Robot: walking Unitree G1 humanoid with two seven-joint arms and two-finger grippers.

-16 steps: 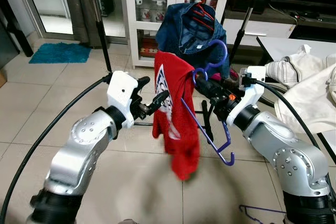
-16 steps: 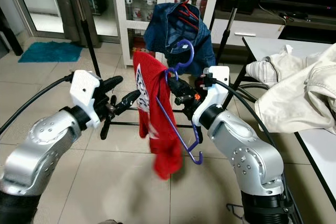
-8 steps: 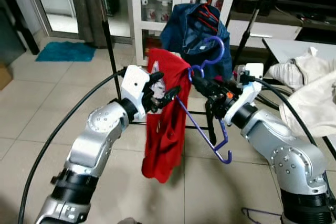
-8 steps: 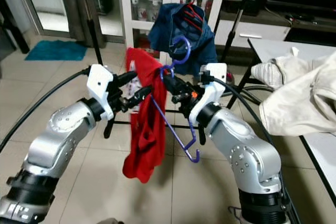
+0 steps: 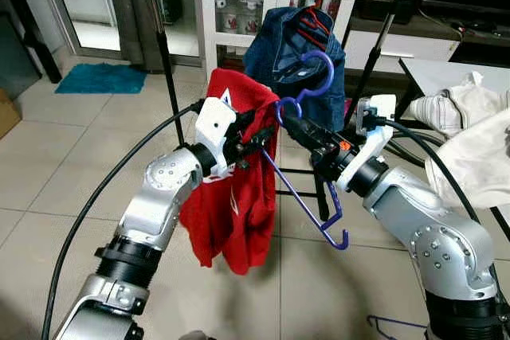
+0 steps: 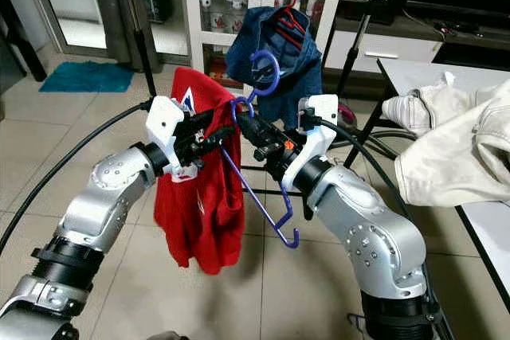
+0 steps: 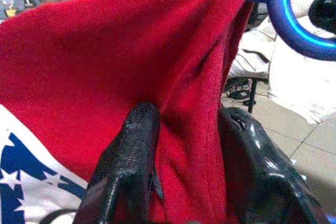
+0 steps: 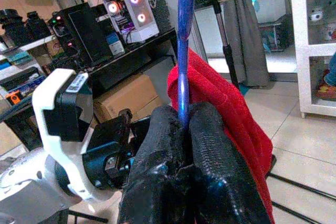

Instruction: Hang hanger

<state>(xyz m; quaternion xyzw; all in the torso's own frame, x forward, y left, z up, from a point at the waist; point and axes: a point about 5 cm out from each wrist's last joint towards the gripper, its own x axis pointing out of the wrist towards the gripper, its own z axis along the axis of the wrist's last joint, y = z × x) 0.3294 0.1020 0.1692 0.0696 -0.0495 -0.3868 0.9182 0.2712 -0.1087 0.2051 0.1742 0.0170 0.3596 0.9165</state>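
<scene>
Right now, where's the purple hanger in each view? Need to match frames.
Left eye view: purple hanger, centre, hook up, between the two grippers.
Right eye view: centre, in front of the denim garment.
Left wrist view: hook curve at the top right corner.
Right wrist view: thin bar rising from the fingers.
Shared landmark: the red T-shirt, against the hanger in all four.

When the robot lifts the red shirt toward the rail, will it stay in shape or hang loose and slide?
The red shirt is probably floppy: it droops in folds below the left gripper. It may slide, since it drapes one-sided over the purple hanger held by the right gripper. It looks light.
</scene>
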